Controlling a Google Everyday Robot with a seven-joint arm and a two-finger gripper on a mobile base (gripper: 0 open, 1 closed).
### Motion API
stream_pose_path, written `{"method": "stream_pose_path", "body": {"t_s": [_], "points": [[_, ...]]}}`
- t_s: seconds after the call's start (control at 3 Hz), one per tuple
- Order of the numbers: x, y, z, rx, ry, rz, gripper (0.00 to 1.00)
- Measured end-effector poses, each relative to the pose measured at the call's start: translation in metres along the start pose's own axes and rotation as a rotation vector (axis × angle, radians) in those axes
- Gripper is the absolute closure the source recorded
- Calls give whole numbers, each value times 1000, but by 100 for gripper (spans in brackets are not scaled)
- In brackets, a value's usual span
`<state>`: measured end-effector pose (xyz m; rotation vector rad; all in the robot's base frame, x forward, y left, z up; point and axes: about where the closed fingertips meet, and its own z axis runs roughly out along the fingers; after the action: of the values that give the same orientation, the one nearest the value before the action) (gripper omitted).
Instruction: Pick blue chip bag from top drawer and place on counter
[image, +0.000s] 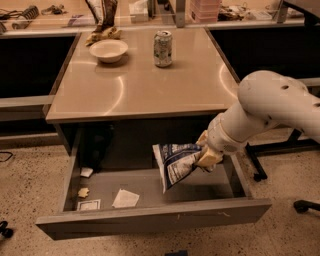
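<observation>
The blue chip bag (175, 162), crumpled dark blue and white foil, hangs in the air above the right half of the open top drawer (150, 217). My gripper (206, 154) is shut on the bag's right edge and holds it just below the counter's front edge. My white arm reaches in from the right. The counter (140, 85) is a glossy beige tabletop directly above the drawer.
On the counter stand a soda can (163, 48) and a white bowl (108, 50), with a dark brown bag (102, 15) behind the bowl. The drawer holds paper scraps (125, 198) and small bits at its left. A chair base (280, 165) stands to the right.
</observation>
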<state>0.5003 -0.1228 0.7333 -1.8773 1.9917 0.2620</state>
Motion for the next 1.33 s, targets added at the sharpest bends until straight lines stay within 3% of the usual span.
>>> {"method": "stream_pose_path", "body": {"t_s": [0.33, 0.67, 1.0, 1.33], "points": [[-22, -18, -54, 65, 1, 1, 100], [-60, -50, -125, 184, 7, -43, 100], [-60, -50, -125, 184, 7, -43, 100], [-70, -74, -124, 251, -14, -41, 100]]}}
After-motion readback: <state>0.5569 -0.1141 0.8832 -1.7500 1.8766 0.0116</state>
